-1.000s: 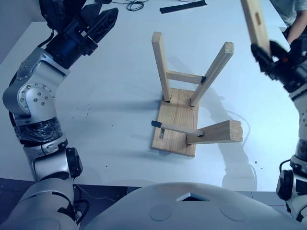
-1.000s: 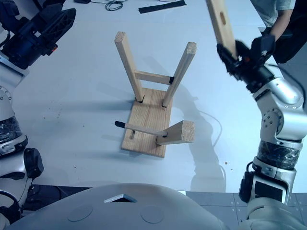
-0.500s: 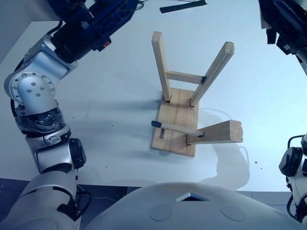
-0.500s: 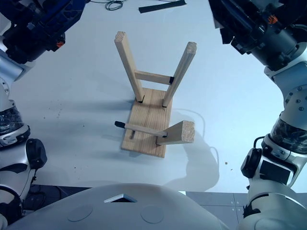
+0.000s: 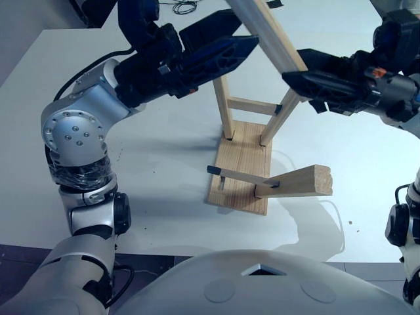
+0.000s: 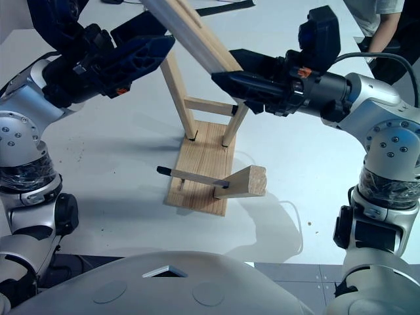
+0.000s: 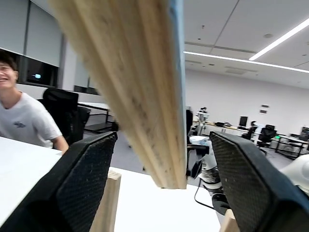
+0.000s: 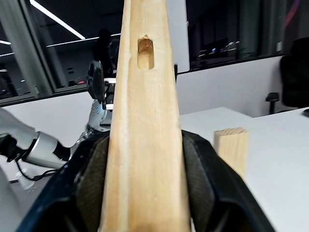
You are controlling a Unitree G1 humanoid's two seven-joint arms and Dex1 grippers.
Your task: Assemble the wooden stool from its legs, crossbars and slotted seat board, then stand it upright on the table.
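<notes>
Fitting of the loose leg (image 5: 270,38) is judged in hand: right jaws clenched on it, left jaws released astride it, above the seat board (image 5: 237,191) on the surface (image 5: 131,164); next, its end needs aligning with the vacant slot.

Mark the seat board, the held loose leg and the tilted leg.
seat board (image 5: 246,154), left eye view, bare middle.
loose leg (image 8: 145,145), right wrist view, face below the slot.
tilted leg (image 5: 298,182), left eye view, mid-length.
</notes>
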